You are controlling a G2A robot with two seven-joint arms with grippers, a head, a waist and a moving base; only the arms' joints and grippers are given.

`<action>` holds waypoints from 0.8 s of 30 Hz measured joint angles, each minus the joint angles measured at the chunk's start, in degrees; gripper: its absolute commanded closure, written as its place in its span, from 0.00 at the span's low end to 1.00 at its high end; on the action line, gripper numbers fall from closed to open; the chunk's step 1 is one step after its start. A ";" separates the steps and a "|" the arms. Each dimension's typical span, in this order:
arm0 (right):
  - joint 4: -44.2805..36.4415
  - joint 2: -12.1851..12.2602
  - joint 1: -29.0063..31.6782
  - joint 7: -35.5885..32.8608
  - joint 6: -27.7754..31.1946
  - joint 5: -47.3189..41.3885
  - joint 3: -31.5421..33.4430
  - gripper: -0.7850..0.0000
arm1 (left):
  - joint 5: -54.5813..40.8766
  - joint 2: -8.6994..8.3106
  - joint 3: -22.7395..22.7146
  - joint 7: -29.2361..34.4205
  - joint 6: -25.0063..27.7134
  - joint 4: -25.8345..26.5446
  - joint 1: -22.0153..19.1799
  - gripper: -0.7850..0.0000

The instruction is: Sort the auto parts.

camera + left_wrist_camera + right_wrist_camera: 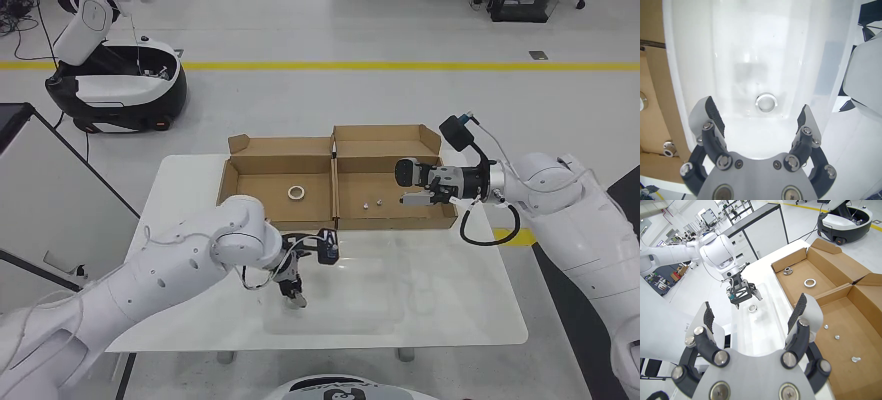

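Frame of reference: top view, 12 o'clock pointing away from the robot.
Table: white table; two open brown cardboard boxes side by side at 12, a clear plastic tray at 6.
Task part: split silver metal collar ring, lying flat on the tray floor near its 9 o'clock end.
Left gripper: above the tray, pointing down, fingers spread wide, nothing held; the collar lies just beyond the fingertips, not touched.
Right gripper: over the right box, toward 3 o'clock of its floor, fingers wide apart, nothing held.
Right box contents: small silver fasteners, loose on the floor at 9 o'clock of the right gripper.
Left box contents: plain silver ring toward 3 o'clock; flanged metal hub toward the 7 o'clock corner.
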State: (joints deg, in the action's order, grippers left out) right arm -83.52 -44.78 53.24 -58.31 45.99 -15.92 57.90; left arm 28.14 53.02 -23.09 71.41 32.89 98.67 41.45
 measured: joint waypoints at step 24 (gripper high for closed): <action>0.00 0.00 0.00 0.00 0.00 0.00 0.00 0.00 | -0.91 3.23 9.27 -1.02 1.01 -9.09 -4.70 0.43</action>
State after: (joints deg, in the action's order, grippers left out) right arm -83.52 -44.78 53.24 -58.31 45.99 -15.92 57.90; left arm 27.24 56.24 -13.82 70.39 33.90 89.58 36.75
